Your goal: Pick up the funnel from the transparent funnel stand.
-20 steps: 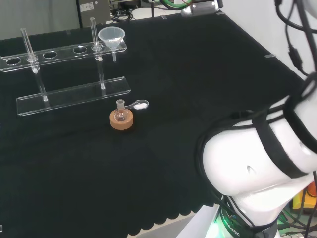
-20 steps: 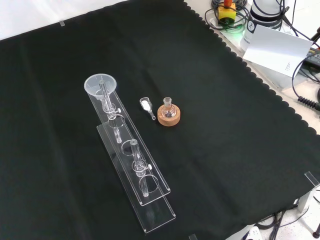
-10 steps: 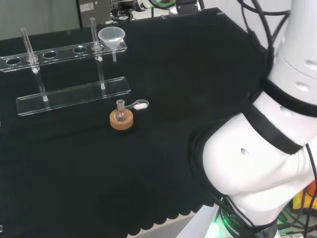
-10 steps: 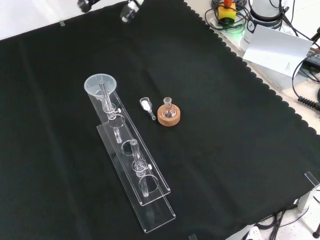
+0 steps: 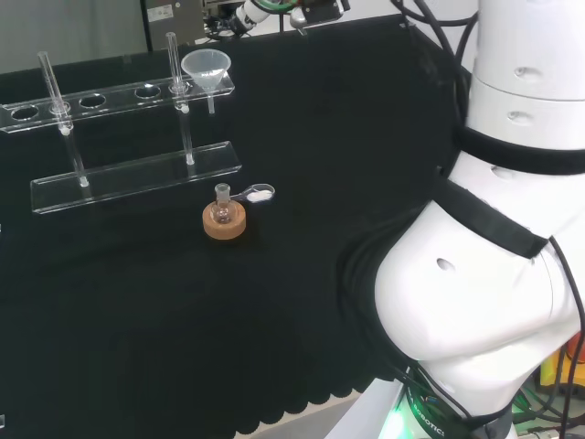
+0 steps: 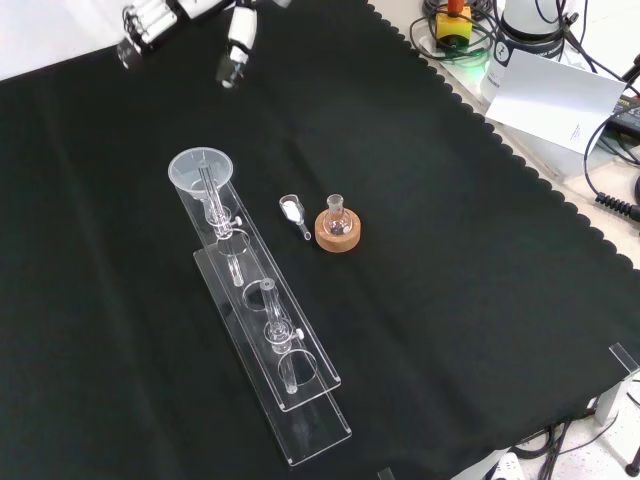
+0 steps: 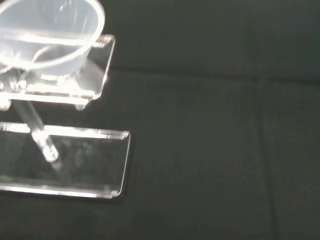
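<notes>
the approach is in hand — the hand [image 6: 190, 25], fingers spread and holding nothing, hangs at twelve o'clock of the funnel [image 6: 201, 169], seated in the transparent funnel stand's [image 6: 262, 330] end hole — next it must descend and close round the rim.

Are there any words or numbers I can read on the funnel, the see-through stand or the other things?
No readable text.
Funnel: no print.
Transparent funnel stand: no print.
White card at the bench's edge in the front view: a small mark, too small to read.
Label behind the bench in the head view: too blurred to read.
</notes>
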You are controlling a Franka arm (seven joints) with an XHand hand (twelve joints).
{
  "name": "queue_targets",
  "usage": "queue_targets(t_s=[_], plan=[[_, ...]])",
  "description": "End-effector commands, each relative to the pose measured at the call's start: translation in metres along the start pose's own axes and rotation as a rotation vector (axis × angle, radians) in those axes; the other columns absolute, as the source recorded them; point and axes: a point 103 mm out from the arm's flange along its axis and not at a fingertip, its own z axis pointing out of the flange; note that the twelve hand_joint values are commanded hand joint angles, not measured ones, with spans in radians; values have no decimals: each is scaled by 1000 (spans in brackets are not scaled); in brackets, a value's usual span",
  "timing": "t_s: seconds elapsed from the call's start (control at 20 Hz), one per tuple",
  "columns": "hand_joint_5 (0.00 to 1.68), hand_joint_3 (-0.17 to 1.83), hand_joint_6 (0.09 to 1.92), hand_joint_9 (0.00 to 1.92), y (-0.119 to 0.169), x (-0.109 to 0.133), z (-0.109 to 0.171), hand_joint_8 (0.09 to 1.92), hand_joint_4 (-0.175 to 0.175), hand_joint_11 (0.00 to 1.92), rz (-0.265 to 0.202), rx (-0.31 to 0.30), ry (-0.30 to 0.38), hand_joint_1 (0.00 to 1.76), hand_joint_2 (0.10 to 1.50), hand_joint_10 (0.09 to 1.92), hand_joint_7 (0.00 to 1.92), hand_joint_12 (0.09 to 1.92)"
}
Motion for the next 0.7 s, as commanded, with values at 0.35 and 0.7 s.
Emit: queue_targets(t_s=[0.35, 0.7], plan=[[59, 159, 87, 108, 14, 52, 22, 444, -50, 0, -100, 128, -89, 523, 840, 805, 0, 1468], [29, 161, 87, 35, 27, 58, 34, 275, -61, 0, -115, 162, -109, 536, 826, 812, 0, 1472]])
